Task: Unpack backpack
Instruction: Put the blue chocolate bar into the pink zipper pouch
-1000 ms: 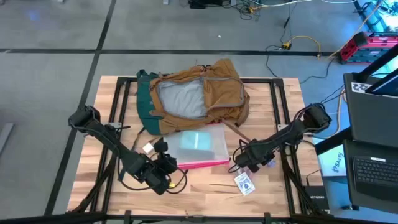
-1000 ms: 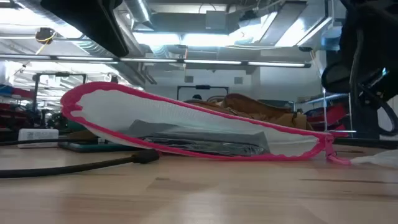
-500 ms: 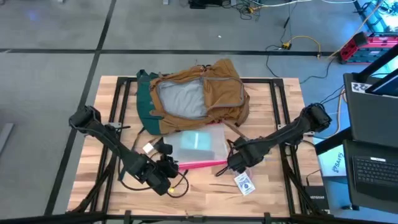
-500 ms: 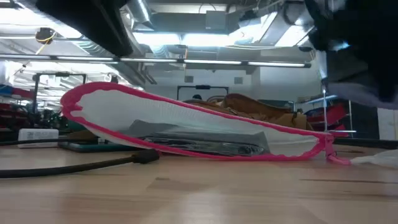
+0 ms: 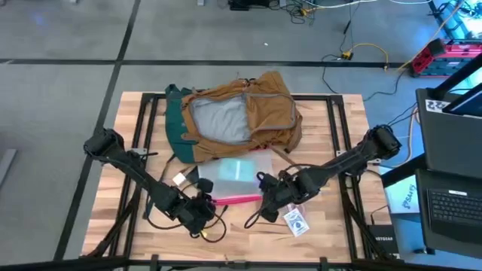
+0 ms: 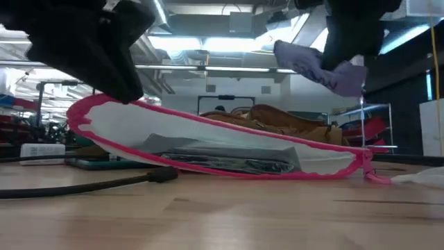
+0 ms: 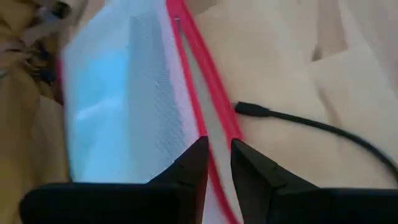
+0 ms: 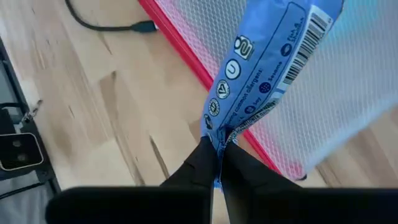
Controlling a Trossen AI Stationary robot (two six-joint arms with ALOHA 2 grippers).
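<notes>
Backpack (image 5: 239, 113) sits at twelve o'clock on the desk (image 5: 331, 241), flap thrown open, grey lining showing, and nothing visible in the part of it on show. Unpacking looks well along, I'd say: a clear pouch with pink edging (image 5: 239, 181) is out and lying at the desk's centre, a small printed packet (image 5: 296, 221) rests at five o'clock, and a black cable (image 5: 197, 226) trails at seven. Whether anything remains deeper in the bag can't be told from here.

Right gripper (image 5: 265, 206) is over the pouch's five o'clock corner, fingers pinched tight on a blue wrapper with a barcode (image 8: 264, 68), held up clear of the wood. Left gripper (image 7: 215, 163) is at the pouch's seven o'clock edge, fingers close together astride the pink seam; whether they actually clamp it, I can't tell.

Compared with a second ago, the right arm has swung in from four o'clock toward the middle, carrying that wrapper, which now dangles into the low view. The left gripper has slid slightly toward six. Backpack, pouch and packet haven't budged.
</notes>
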